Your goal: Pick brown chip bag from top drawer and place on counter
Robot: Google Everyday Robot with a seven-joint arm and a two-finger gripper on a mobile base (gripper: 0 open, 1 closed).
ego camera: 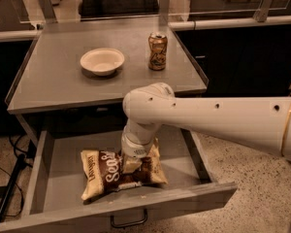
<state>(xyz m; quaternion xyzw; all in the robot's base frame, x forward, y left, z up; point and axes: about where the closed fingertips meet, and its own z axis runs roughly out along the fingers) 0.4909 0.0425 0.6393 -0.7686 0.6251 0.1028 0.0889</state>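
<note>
The brown chip bag [106, 174] lies flat on the bottom of the open top drawer [53, 178], near its middle. It has a dark brown centre with white script and cream ends. My gripper [131, 165] points straight down from the white arm and sits on the bag's middle, covering part of the lettering. The grey counter [53, 81] is directly above and behind the drawer.
A cream bowl [102, 60] and a brown can [157, 51] stand on the counter. The drawer's front panel with its dark bar handle [128, 222] is nearest the camera. A dark pole [7, 193] leans at the left, and speckled floor is on the right.
</note>
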